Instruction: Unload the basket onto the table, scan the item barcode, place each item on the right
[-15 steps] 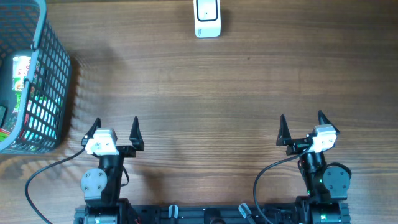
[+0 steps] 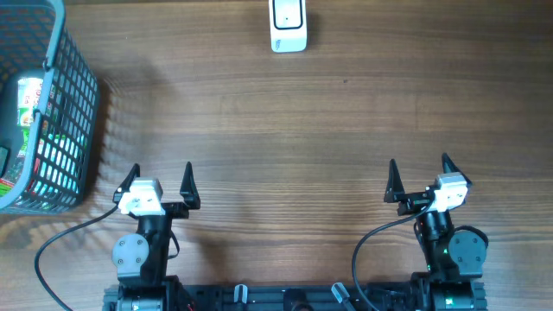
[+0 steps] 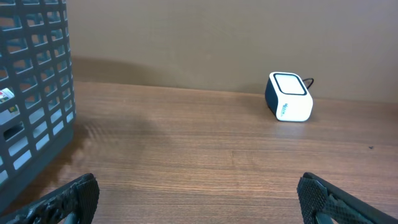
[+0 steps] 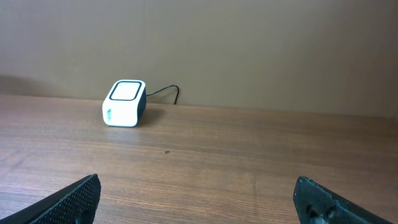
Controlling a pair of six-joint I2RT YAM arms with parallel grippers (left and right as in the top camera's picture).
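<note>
Basket point(image 2: 76, 99) of goods at the bench's point(image 2: 285, 130) far left corner, both my grippers empty along the near edge.

My left gripper point(image 2: 161, 168) sat by the near edge toward the left, fingers spread wide with nothing between them. My right gripper point(image 2: 419, 161) sat by the same edge toward the right, fingers equally apart and empty. The grey mesh basket stood close beside my left gripper, partly cut off by the frame. Inside it lay the item point(image 2: 29, 97), a white pack with red and green print, against the basket's right wall. More green and red packaging showed below it, too hidden by the mesh for me to tell what it was. The white scanner point(image 2: 289, 26) stood at the middle of the far edge, its window facing up.
</note>
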